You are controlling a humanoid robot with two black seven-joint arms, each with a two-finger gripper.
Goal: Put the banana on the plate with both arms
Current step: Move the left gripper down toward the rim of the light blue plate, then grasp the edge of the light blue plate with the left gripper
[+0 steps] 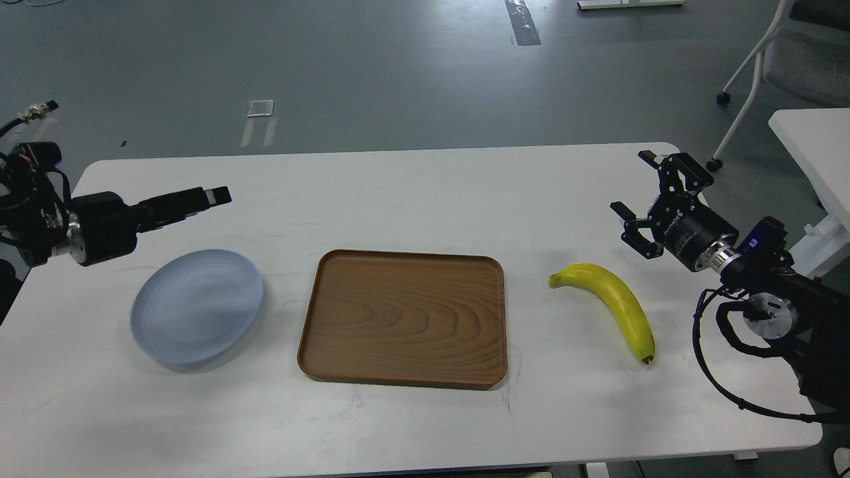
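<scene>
The yellow banana (614, 302) lies on the white table at the right, its dark tip toward the front. The pale blue-grey plate (197, 305) lies at the left and holds nothing. My right gripper (631, 184) is open and empty, hovering behind and to the right of the banana without touching it. My left gripper (199, 198) sticks out to the right above the table, behind the plate. It is seen side-on, so its two fingers overlap and cannot be told apart. It holds nothing that I can see.
A brown wooden tray (405, 317) lies between plate and banana. The white table (425, 186) has its far edge just behind both grippers. A chair (790, 60) and a second white table (813, 143) stand at the right.
</scene>
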